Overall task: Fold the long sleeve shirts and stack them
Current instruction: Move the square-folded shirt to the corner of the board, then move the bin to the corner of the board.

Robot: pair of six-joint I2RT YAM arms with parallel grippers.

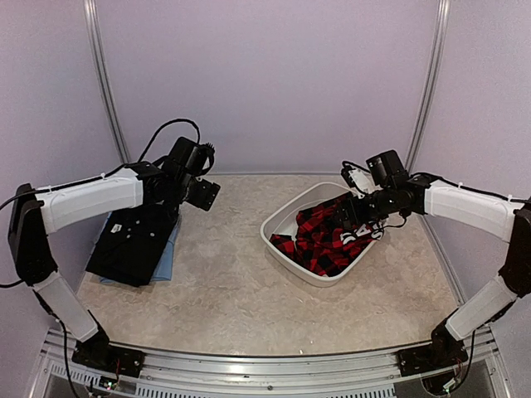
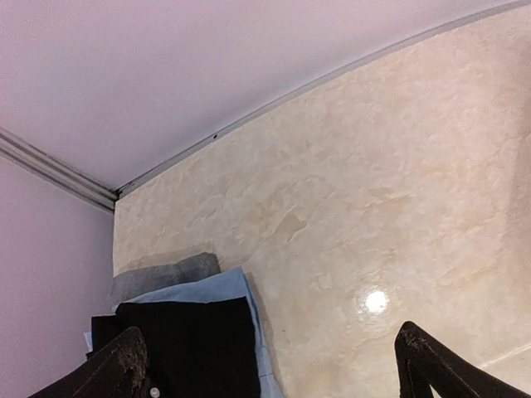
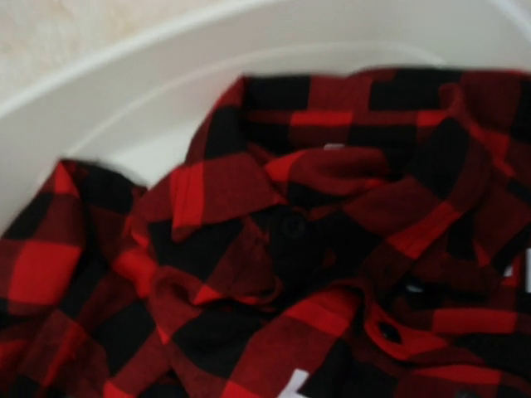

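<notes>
Flannel shirt (image 1: 319,240) in basin (image 1: 284,220), marbled table (image 1: 241,286)

Beige marbled desk (image 1: 232,290): shirt stack (image 1: 133,245) sits at the left, black one on top, white basin (image 1: 280,222) at the right.

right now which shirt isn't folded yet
The red-and-black checked flannel shirt, crumpled in the white basin; the black shirt, light blue shirt and grey shirt lie stacked flat on the left.
</notes>
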